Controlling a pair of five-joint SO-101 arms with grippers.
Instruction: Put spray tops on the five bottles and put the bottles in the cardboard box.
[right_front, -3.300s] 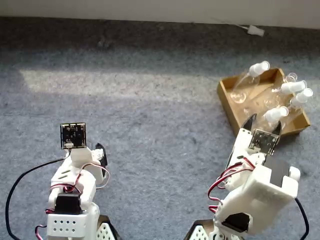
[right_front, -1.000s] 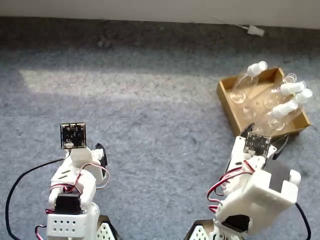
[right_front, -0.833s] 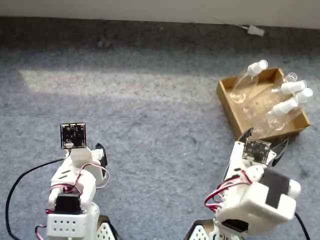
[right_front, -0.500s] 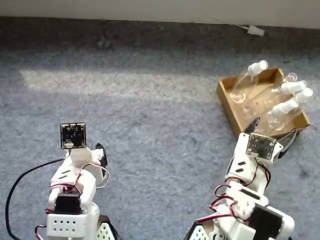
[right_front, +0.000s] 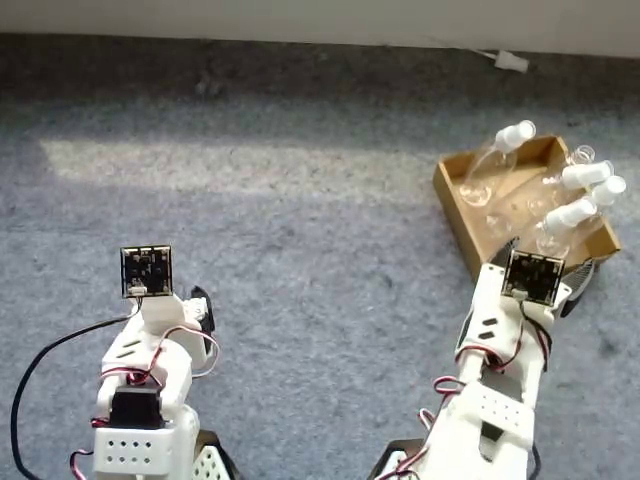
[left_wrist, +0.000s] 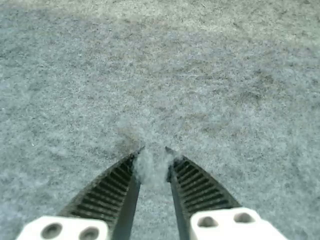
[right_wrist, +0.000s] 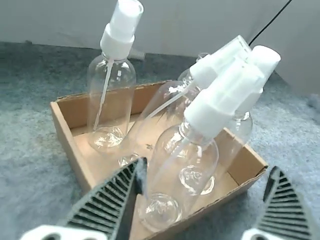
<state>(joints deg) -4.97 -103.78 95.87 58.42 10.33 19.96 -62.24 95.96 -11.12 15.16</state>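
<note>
Your right claw (right_wrist: 207, 167) is spread wide open with nothing in it. It hangs right at the near edge of the cardboard box (right_wrist: 62, 120), and one finger tip sits over the rim. The box is on the far right of the grey carpeted counter (right_front: 300, 250).

Inside the box you've got one bottle (right_wrist: 111, 95) off by itself in a corner, upright, with a white spray top (right_wrist: 122, 25) on it. Three more capped bottles (right_wrist: 185, 165) are bunched up close on the other side, their tops nearly touching each other. A fifth neck (right_wrist: 200, 56) peeks out behind that bunch, and I honestly can't tell if it has a top on it.

Your left claw (left_wrist: 153, 150) is well apart from all of this on the near left. It points down at bare carpet, its fingers are nearly together with just a sliver of gap, and it holds nothing.
</note>
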